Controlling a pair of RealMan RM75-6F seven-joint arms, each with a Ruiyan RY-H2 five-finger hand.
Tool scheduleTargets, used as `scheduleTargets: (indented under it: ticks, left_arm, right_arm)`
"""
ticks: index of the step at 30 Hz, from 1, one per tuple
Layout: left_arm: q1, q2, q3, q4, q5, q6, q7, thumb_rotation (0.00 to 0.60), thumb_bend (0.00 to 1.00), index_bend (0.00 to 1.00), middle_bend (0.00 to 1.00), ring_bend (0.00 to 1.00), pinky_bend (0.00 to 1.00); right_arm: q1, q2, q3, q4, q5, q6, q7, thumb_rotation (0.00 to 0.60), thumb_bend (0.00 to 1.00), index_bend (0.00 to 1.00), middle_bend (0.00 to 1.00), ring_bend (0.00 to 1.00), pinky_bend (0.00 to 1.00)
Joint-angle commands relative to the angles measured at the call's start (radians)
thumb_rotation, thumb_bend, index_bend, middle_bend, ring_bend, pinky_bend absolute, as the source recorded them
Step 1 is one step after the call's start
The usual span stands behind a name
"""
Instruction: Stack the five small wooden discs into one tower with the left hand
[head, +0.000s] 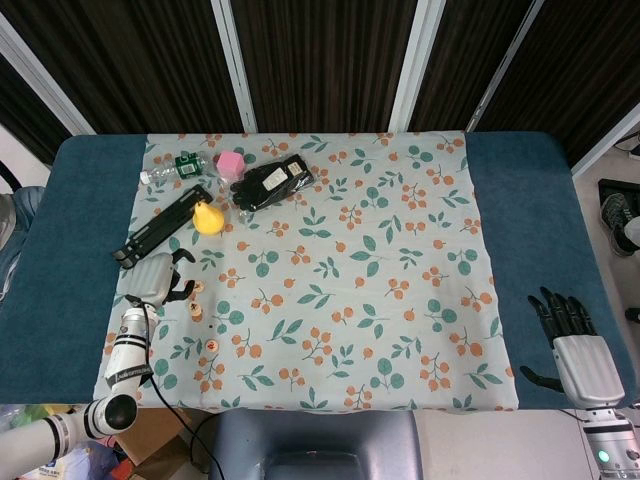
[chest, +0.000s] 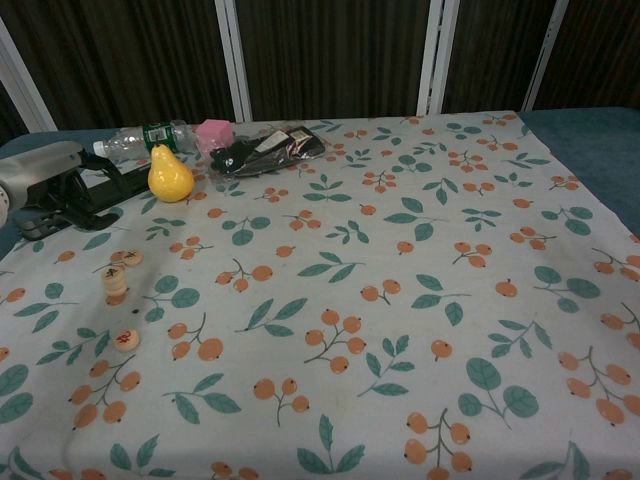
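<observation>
Left hand hovering above the discs near the cloth's left edge, holding nothing.

The floral cloth (chest: 400, 300) is lying across the blue table (head: 60, 260), with its wide middle and right side bare of things; the clutter is sitting along the far left: a plastic bottle (chest: 135, 139), pink cube (chest: 212, 133), black bag (chest: 268, 149), yellow pear (chest: 170, 175) and a long black bar (head: 160, 227). The left hand (chest: 55, 187) is hanging just past that bar's near end with its dark fingers (chest: 100, 190) curled loosely and nothing between them. The short stack of discs (chest: 116, 281) is standing below and nearer the camera, apart from the hand, with one loose disc (chest: 132, 257) just beside it and another disc (chest: 126, 339) lying nearer still. The right hand (head: 572, 340) is resting off the cloth's right edge, fingers spread, empty.
</observation>
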Motion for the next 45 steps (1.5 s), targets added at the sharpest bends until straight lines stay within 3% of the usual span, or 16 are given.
scheduleTargets:
  ticks: [1, 12, 24, 45]
  left_arm:
    - [-0.055, -0.034, 0.003, 0.039, -0.069, -0.013, 0.077, 0.600, 0.37, 0.37, 1.00, 1.00, 1.00]
    - [-0.115, -0.137, 0.054, 0.162, -0.129, 0.018, 0.200, 0.600, 0.37, 0.39, 1.00, 1.00, 1.00]
    - [-0.159, -0.126, 0.050, 0.172, -0.229, -0.015, 0.289, 0.600, 0.37, 0.40, 1.00, 1.00, 1.00]
    - [-0.188, -0.065, 0.091, 0.203, -0.223, -0.171, 0.194, 0.600, 0.33, 0.40, 1.00, 1.00, 1.00]
  right_arm:
    - [0.002, -0.001, 0.000, -0.001, 0.002, -0.004, -0.003, 0.600, 0.08, 0.00, 0.00, 0.00, 0.00]
    - [0.004, 0.004, 0.001, 0.000, 0.004, -0.007, 0.006, 0.600, 0.08, 0.00, 0.00, 0.00, 0.00]
    - [0.003, 0.008, 0.000, 0.001, 0.001, -0.005, 0.017, 0.600, 0.08, 0.00, 0.00, 0.00, 0.00]
    - [0.010, 0.007, -0.003, -0.001, 0.005, -0.022, 0.012, 0.600, 0.08, 0.00, 0.00, 0.00, 0.00]
